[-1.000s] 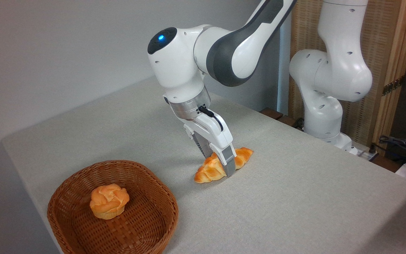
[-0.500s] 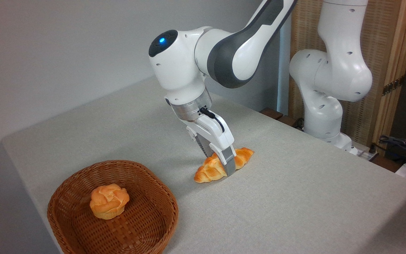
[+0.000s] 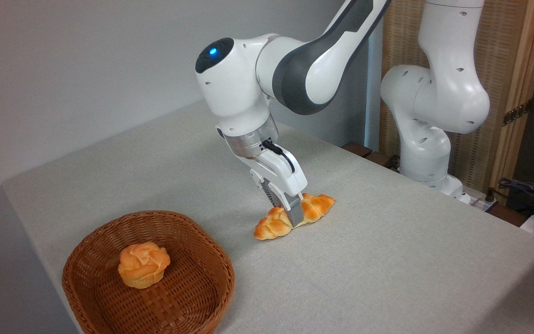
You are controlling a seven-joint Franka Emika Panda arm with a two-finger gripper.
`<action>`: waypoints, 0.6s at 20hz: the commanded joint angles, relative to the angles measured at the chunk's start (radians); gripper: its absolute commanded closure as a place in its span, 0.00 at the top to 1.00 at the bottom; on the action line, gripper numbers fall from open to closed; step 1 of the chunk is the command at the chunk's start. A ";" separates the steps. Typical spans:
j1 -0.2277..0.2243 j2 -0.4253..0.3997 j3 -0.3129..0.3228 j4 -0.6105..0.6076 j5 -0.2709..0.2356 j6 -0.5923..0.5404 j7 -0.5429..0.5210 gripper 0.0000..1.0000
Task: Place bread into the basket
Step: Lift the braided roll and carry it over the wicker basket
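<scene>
My fingers [image 3: 293,214] pinch the long braided golden-orange bread [image 3: 294,216] across its narrow middle for balance; the brown wicker basket [image 3: 109,234] waits lower left.

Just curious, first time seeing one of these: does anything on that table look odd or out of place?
Nothing stands out. The braided bread lies intact on the table with the end effector across its middle; a small bun sits in the basket.

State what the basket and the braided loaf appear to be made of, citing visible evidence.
Basket: woven wicker or rattan, brown with a slight sheen; interlaced strips show clearly. Braided loaf: glossy golden-orange crust; the uniform shine suggests a plastic or foam replica, though real glazed bread cannot be excluded.
</scene>
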 commanded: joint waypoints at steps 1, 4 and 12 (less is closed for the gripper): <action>-0.002 -0.006 0.007 0.138 0.012 -0.107 0.014 0.26; -0.002 0.021 0.017 0.304 0.015 -0.125 0.014 0.26; 0.001 0.288 0.041 0.636 0.024 0.021 0.009 0.32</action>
